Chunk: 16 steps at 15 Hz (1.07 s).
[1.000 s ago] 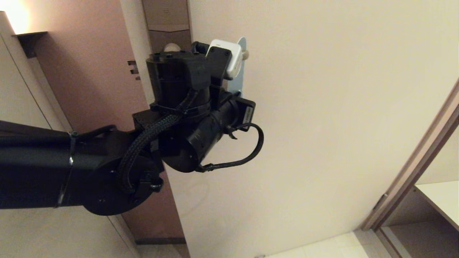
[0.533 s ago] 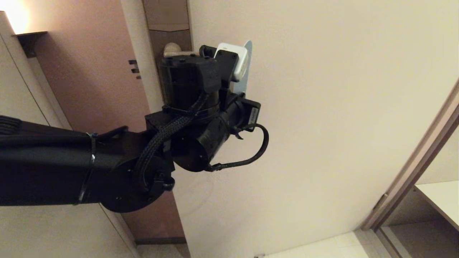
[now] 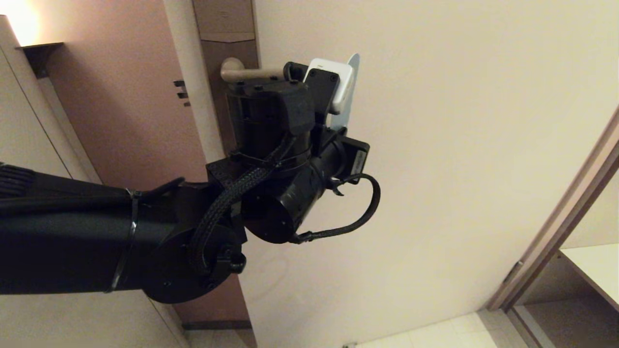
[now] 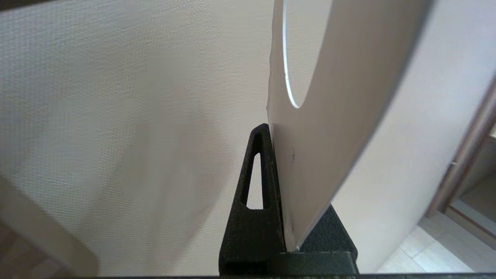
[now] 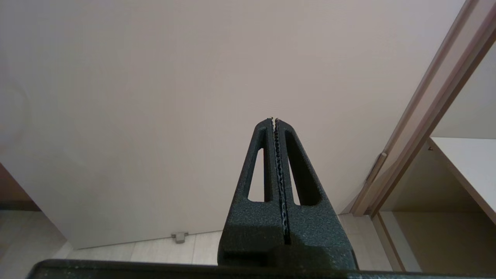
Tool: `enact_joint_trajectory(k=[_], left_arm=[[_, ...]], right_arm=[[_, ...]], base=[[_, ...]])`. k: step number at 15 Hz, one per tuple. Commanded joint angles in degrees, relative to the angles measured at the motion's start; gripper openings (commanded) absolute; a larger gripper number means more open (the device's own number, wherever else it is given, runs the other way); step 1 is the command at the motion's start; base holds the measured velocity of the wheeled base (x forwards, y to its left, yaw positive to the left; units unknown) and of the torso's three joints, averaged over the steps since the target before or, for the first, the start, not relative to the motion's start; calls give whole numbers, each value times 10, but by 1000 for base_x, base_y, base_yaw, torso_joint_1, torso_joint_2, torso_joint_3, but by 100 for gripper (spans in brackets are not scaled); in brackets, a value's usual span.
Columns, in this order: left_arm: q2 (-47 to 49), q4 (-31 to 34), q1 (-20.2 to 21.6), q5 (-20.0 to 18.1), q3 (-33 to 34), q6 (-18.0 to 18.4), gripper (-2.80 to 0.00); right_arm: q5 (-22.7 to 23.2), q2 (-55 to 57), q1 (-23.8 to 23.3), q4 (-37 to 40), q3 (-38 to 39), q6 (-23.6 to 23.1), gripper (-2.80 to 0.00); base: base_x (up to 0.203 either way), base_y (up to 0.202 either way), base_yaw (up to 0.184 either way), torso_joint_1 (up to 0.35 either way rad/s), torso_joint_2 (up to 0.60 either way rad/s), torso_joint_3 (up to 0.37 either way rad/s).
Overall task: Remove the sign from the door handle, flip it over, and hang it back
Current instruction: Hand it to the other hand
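Observation:
The sign [image 4: 341, 116] shows its pale face in the left wrist view. Only the door shows through the visible part of its oval hole. My left gripper [image 4: 273, 130] is shut on the sign's lower part, one black finger [image 4: 255, 217] pressed flat against it. From the head, the sign [image 3: 352, 87] is a thin bluish sliver sticking up past the left wrist. The door handle [image 3: 244, 72] is a beige bar to the left of the sign. The wrist hides the bar's far end. My right gripper [image 5: 274, 120] is shut on nothing, held low facing the door.
The pale door [image 3: 459, 145] fills the middle. Its brownish lock plate [image 3: 227, 29] rises above the handle. A door frame [image 3: 556, 222] runs along the right, with a white shelf [image 3: 595, 270] beyond it. A small doorstop [image 5: 179, 236] sits on the tiled floor.
My left arm has moved right and slightly down along the door, carrying the sign with it. More of the handle bar now shows to the left of the wrist.

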Motion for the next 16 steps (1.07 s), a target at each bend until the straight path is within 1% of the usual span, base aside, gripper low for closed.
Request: enact_joint_trajectory(k=[1, 3, 6, 8, 9, 12, 14, 16], left_arm=[[-3, -2, -9, 2, 2, 1, -280], [-15, -2, -19, 1, 15, 3, -280], [-39, -2, -36, -10, 48, 4, -280], [-58, 0, -38, -28, 63, 5, -280], [-72, 4, -38, -47, 71, 6, -280], [-126, 33, -35, -121, 112, 4, -280], [-162, 41, -26, -192, 148, 0, -280], [-193, 42, -10, -245, 175, -5, -280]], right_arm=[[0, 0, 0, 0, 0, 0, -280], [0, 0, 0, 0, 0, 0, -280], [0, 0, 0, 0, 0, 0, -280], [0, 0, 0, 0, 0, 0, -280], [0, 0, 0, 0, 0, 0, -280], [0, 0, 0, 0, 0, 0, -280], [0, 0, 0, 0, 0, 0, -280], [0, 0, 0, 0, 0, 0, -280]], base=[[0, 0, 0, 0, 0, 0], [0, 0, 0, 0, 0, 0], [0, 0, 0, 0, 0, 0], [0, 0, 0, 0, 0, 0], [0, 0, 0, 0, 0, 0], [0, 0, 0, 0, 0, 0], [0, 0, 0, 0, 0, 0], [0, 0, 0, 0, 0, 0]])
